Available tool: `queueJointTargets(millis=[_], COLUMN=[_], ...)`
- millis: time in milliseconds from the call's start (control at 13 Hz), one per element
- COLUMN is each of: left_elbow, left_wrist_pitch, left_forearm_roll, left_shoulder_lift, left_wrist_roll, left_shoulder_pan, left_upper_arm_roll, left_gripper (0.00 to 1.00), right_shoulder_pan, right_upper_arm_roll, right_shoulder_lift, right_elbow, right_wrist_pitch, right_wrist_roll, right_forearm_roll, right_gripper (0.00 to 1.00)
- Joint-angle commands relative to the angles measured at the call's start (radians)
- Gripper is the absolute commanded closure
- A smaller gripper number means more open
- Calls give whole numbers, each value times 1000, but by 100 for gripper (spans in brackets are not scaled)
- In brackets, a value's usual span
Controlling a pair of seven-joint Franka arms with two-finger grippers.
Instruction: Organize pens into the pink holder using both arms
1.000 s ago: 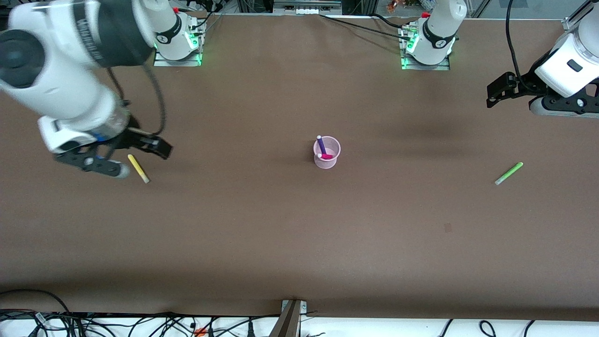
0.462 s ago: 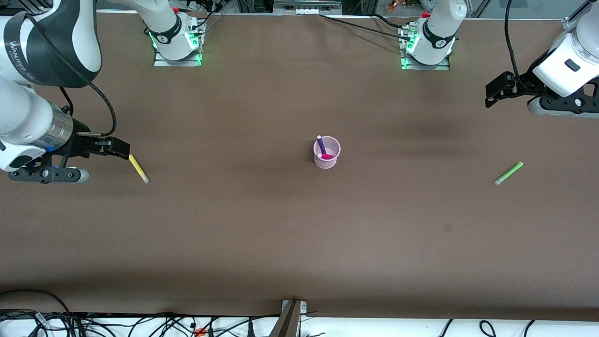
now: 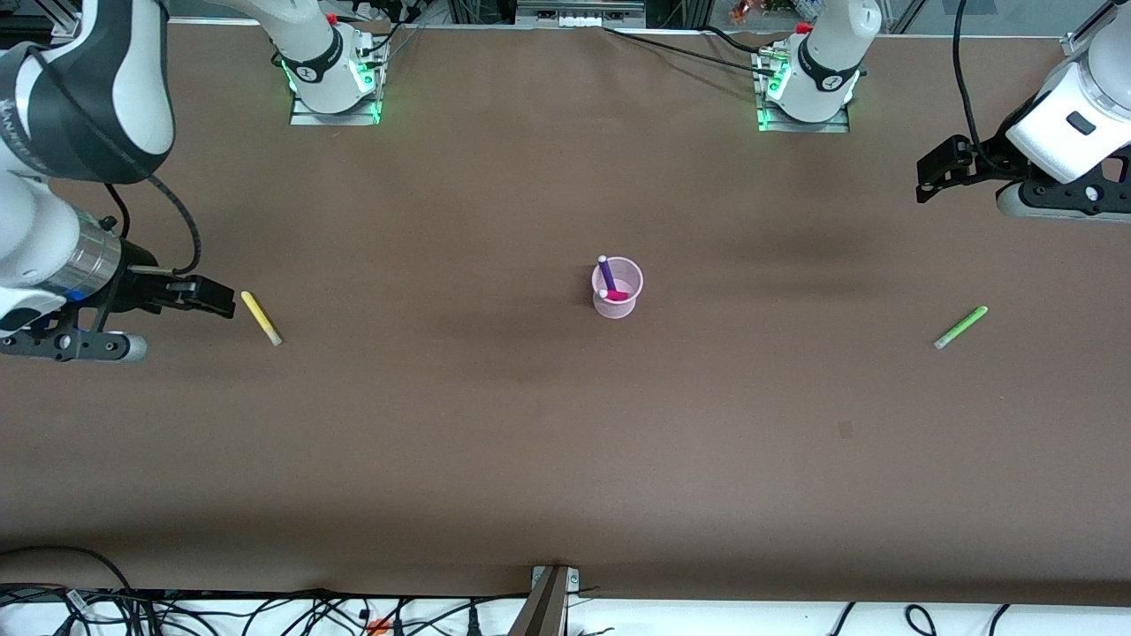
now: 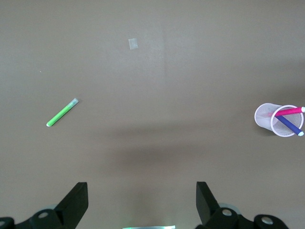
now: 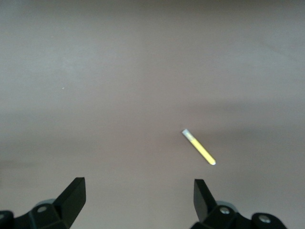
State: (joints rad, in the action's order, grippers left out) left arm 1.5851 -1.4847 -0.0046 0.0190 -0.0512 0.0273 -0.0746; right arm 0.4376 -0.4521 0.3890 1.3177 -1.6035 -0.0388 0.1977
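Note:
The pink holder point(image 3: 617, 287) stands mid-table with the purple pen point(image 3: 606, 272) and the magenta-pink pen point(image 3: 615, 295) in it; it also shows in the left wrist view point(image 4: 279, 119). The yellow pen point(image 3: 261, 318) lies flat toward the right arm's end and shows in the right wrist view point(image 5: 199, 148). The light green pen point(image 3: 960, 328) lies flat toward the left arm's end and shows in the left wrist view point(image 4: 62, 112). My right gripper point(image 3: 212, 300) is open and empty, high above the table. My left gripper point(image 3: 928, 172) is open and empty, up over the table's left-arm end.
The brown table point(image 3: 565, 442) has a small pale mark point(image 3: 846, 430) nearer the front camera than the green pen. Both arm bases point(image 3: 331, 71) stand along the top edge. Cables lie along the table's front edge point(image 3: 265, 609).
My right arm has drawn back toward its end of the table, and its gripper now hangs high over the table. The left arm has barely moved. The pens lie as before.

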Motion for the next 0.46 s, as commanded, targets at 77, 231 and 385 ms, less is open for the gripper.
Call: queueJointTargets(millis=[77, 231, 385], left_elbow=[-23, -23, -23], left_wrist_pitch=[24, 24, 24], left_forearm_roll=[6, 8, 6], left_shoulder_lift=[-4, -4, -4], left_wrist_roll=[10, 10, 10], left_shoulder_pan=[-10, -9, -9], left_upper_arm_roll=[-10, -11, -10], left_gripper=[0, 0, 0], right_shoulder_pan=[-281, -411, -447], right_upper_arm_roll=[324, 476, 518], right_shoulder_lift=[-16, -39, -42], right_elbow=[-23, -23, -23], right_wrist_pitch=[36, 31, 30], right_wrist_roll=[11, -15, -23], right_forearm_roll=[-90, -151, -178], right_gripper=[0, 0, 0])
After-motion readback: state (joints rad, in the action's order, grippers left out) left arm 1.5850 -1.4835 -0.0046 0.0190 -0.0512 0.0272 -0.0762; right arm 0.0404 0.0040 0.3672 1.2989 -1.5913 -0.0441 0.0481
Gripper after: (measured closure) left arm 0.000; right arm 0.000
